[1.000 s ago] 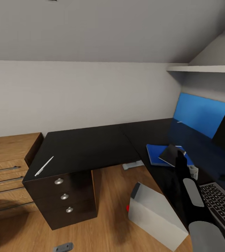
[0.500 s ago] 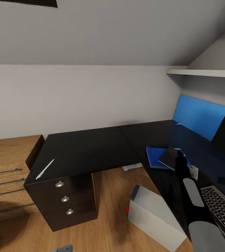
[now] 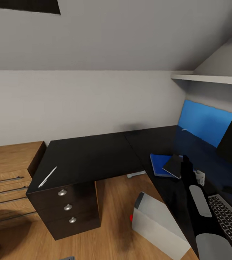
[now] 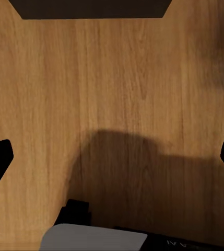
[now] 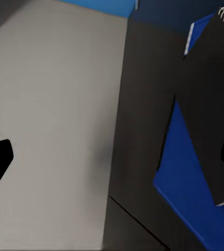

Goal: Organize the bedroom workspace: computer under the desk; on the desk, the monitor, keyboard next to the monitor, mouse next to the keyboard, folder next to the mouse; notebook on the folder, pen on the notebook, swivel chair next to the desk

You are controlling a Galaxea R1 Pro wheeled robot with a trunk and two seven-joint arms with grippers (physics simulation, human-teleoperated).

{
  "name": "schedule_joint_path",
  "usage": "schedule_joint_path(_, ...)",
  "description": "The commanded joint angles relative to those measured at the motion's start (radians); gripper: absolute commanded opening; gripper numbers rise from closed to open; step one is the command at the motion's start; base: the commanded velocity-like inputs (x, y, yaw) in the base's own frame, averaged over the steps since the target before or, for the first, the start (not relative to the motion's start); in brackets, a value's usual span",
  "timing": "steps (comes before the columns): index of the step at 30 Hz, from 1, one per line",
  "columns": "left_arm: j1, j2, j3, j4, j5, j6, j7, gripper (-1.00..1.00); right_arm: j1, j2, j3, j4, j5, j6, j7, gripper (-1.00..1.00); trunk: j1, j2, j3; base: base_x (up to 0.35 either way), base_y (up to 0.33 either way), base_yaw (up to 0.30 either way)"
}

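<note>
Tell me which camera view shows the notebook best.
The right wrist view: the notebook lies large on the blue folder, its spiral binding clear. The head view shows it small and dark, its near edge behind the right arm. The left wrist view faces wooden floor.

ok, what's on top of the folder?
The notebook lies on the folder, covering its right part, spiral edge visible in the right wrist view. The pen is on the desk far left, not on it.

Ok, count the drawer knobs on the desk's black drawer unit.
3, in a vertical row on the drawer unit under the desk's left end: top knob, middle knob, bottom knob.
</note>
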State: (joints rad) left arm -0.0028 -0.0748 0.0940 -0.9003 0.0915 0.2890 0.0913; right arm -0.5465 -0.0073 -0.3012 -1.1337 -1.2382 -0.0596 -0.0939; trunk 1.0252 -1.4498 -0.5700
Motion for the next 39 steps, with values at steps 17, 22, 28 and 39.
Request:
schedule_joint_path(17,0.000,0.001,0.014,0.061,0.011,-0.001,0.005,1.00,0.017,-0.002,0.338,-0.202,0.220,0.324,-0.543,1.00,-0.054,0.098,0.043,0.000,0.000,0.000)
schedule_joint_path(22,0.000,0.015,0.073,0.097,0.011,-0.078,0.003,1.00,0.017,0.000,0.453,-0.314,0.222,0.471,-0.836,1.00,-0.054,0.098,0.043,0.000,0.000,0.000)
schedule_joint_path(28,0.000,0.020,0.116,0.164,0.010,-0.221,0.001,1.00,0.017,0.005,0.610,-0.380,0.221,0.585,-1.089,1.00,-0.054,0.098,0.043,0.000,0.000,0.000)
schedule_joint_path(39,0.000,0.022,0.131,0.209,0.010,-0.333,0.002,1.00,0.017,0.011,0.732,-0.431,0.223,0.587,-1.164,1.00,-0.054,0.098,0.043,0.000,0.000,0.000)
